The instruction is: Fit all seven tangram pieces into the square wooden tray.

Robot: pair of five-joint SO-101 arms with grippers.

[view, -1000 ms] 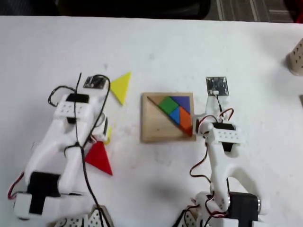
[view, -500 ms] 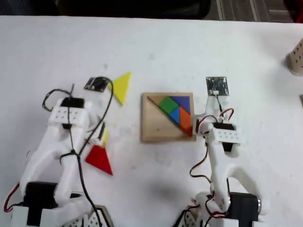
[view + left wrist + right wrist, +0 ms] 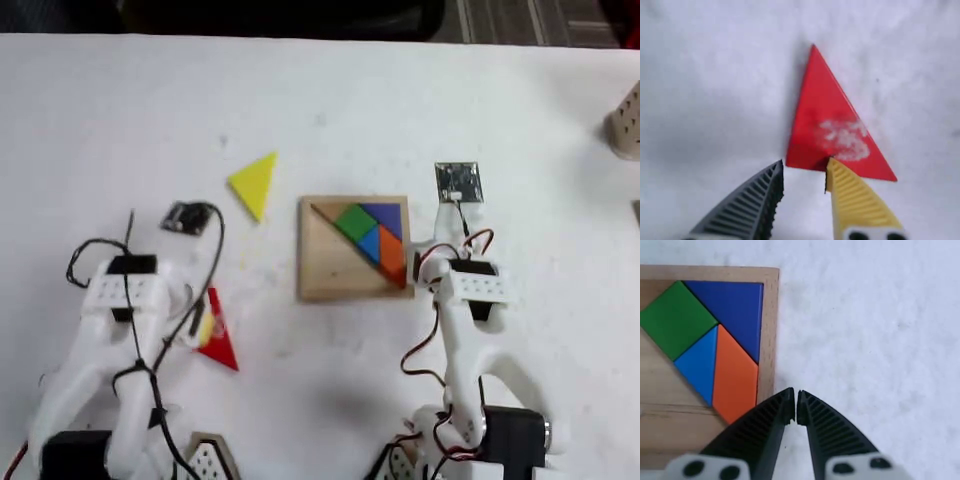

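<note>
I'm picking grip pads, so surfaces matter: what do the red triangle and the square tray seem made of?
The red triangle looks like smooth plastic or painted wood, hard to tell which: flat even colour, slight sheen, and a whitish patch that may be scuffing. The tray looks like bare light wood: matt tan, with faint grain.

Six coloured pieces [image 3: 252, 183], one tray [image 3: 325, 265], two arms [image 3: 468, 335].

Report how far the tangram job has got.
Done: the green, dark blue, light blue and orange pieces sit in the tray. In hand: the open left hand is at the red triangle. Left: that and the yellow triangle lie outside.
</note>
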